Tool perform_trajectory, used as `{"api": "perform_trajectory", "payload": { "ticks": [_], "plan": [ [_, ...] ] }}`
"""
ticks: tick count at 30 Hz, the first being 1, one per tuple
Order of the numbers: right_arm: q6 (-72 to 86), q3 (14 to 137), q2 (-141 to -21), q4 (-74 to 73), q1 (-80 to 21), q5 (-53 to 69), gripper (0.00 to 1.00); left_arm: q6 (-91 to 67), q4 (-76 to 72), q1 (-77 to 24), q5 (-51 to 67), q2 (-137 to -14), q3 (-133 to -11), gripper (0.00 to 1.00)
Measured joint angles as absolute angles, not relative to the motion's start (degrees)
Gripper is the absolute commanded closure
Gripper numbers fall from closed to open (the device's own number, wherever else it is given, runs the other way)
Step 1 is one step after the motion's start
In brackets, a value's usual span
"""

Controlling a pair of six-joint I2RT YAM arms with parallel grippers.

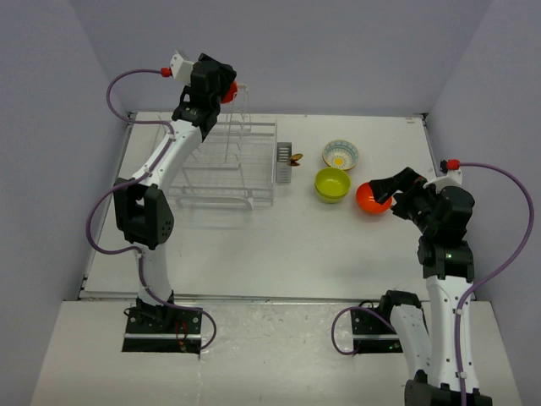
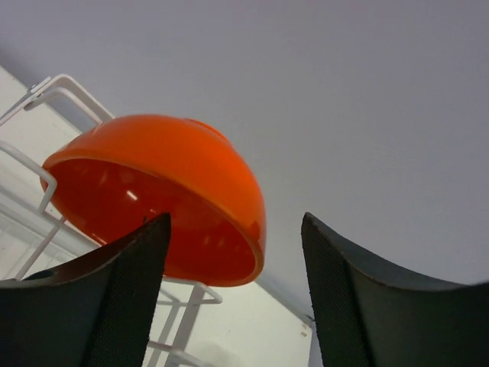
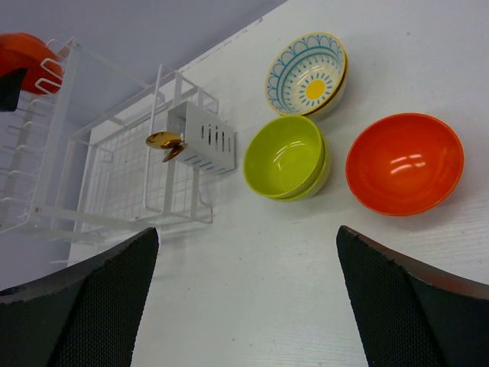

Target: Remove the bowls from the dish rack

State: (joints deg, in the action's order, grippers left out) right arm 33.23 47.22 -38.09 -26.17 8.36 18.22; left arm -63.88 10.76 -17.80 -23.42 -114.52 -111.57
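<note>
Straddling the rim of the raised orange bowl (image 2: 191,164), the left gripper (image 2: 234,229) has its fingers parted. In the left wrist view one finger (image 2: 122,290) overlaps the bowl's inner wall and the other stands clear to the right with a visible gap, so the bowl is not clamped. This bowl sits at the top of the upright wire tier of the dish rack (image 1: 224,169), tipped on edge, its mouth turned down toward the gripper and its domed underside facing away.

The rack stands at the far left of the table (image 1: 254,245) with its long axis running left to right. The tall tier is toward its left end and the small grey cutlery basket (image 1: 283,162) is on its right end, with a gold-coloured utensil (image 3: 166,143) sticking out of it.

Right of the rack, three groups of bowls rest mouth-up on the table:
- the patterned bowl (image 3: 306,73), farthest
- the green bowl (image 3: 284,157), just near of it
- the second orange bowl (image 3: 405,162), to their right

A second rim shows under the green one and seemingly under the patterned one, so each appears to be a nested pair. There are two orange bowls in all, one on the rack and one on the table.

The right gripper (image 3: 246,233) hangs above the table beside the second orange bowl, spread wide and holding nothing.
</note>
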Motion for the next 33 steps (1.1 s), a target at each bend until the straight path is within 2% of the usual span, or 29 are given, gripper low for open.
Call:
{"api": "perform_trajectory", "payload": {
  "ticks": [1, 4, 6, 9, 11, 13, 14, 15, 22, 33],
  "plan": [
    [33.23, 47.22, -37.87, -26.13, 8.36, 18.59, 0.01, -63.86, 9.78, -17.74, -23.81, -114.52, -111.5, 0.38],
    [33.19, 47.22, -37.58, -26.11, 8.36, 19.25, 0.01, -62.81, 7.09, -17.63, -25.19, -114.52, -111.5, 0.51],
    [33.19, 47.22, -37.45, -26.09, 8.36, 19.35, 0.01, -61.73, 5.98, -17.65, -26.06, -114.52, -111.5, 0.55],
    [33.19, 47.16, -37.39, -26.0, 8.36, 19.94, 0.01, -60.45, 4.95, -17.63, -27.11, -114.52, -111.5, 0.69],
    [33.19, 46.94, -37.28, -25.78, 8.36, 20.32, 0.01, -60.31, 4.78, -17.65, -27.55, -114.52, -111.48, 0.73],
    [33.15, 46.85, -36.97, -25.76, 8.36, 20.51, 0.01, -60.45, 4.75, -17.63, -27.7, -114.52, -111.39, 0.83],
    [33.12, 46.85, -36.91, -25.71, 8.36, 20.53, 0.01, -60.55, 4.36, -17.65, -27.4, -114.52, -111.37, 0.95],
    [33.08, 46.85, -36.62, -25.71, 8.36, 20.58, 0.01, -60.69, 4.1, -17.78, -27.11, -114.52, -111.37, 0.99],
    [32.77, 46.37, -35.16, -25.36, 8.36, 21.02, 0.01, -60.71, 2.94, -18.37, -26.79, -114.26, -110.39, 1.0],
    [32.73, 46.37, -35.16, -25.23, 8.36, 21.63, 0.01, -58.43, -8.1, -17.58, -19.31, -108.55, -99.33, 1.0]
  ]
}}
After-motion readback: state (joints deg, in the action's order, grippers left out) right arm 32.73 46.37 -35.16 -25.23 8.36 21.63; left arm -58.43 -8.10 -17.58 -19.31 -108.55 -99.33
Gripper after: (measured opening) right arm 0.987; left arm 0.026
